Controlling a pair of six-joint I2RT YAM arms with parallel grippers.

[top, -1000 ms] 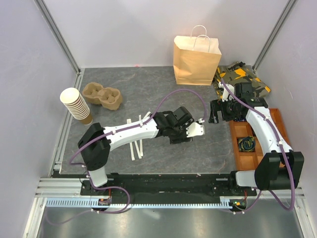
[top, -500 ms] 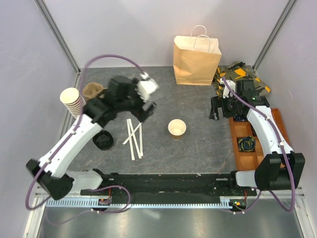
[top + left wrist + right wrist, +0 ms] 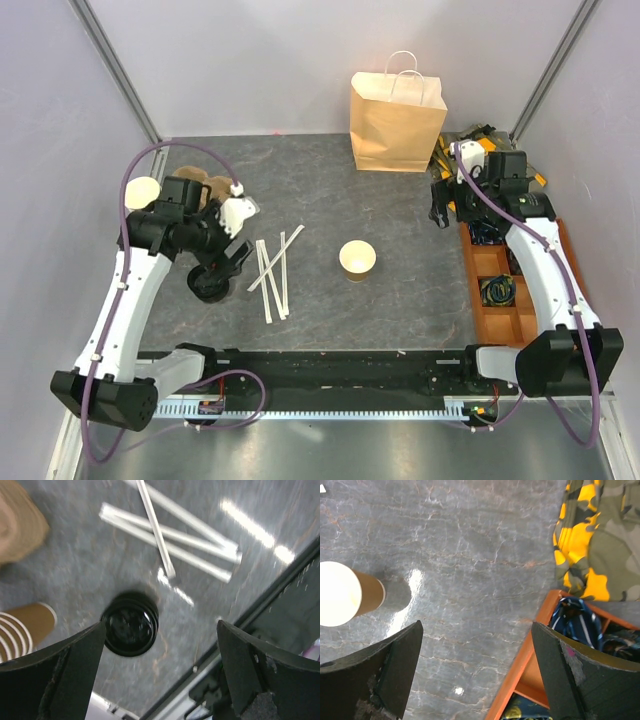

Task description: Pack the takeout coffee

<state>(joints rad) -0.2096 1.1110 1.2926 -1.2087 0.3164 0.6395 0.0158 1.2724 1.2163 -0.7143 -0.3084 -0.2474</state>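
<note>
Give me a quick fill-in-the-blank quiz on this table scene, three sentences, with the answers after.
The brown kraft paper cup mid-table has no ___ on it.
The round black plastic lid lies below the open gripper of the ___ arm.
The tan paper bag with handles stands ___ by the back wall.
Answers: lid; left; upright.

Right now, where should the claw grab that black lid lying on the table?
I'd pinch the black lid across its round rim, coming straight down from above. It lies flat on the table, so only the outer edge offers a hold. The open left claw hangs above it, a bit off-centre.
</note>
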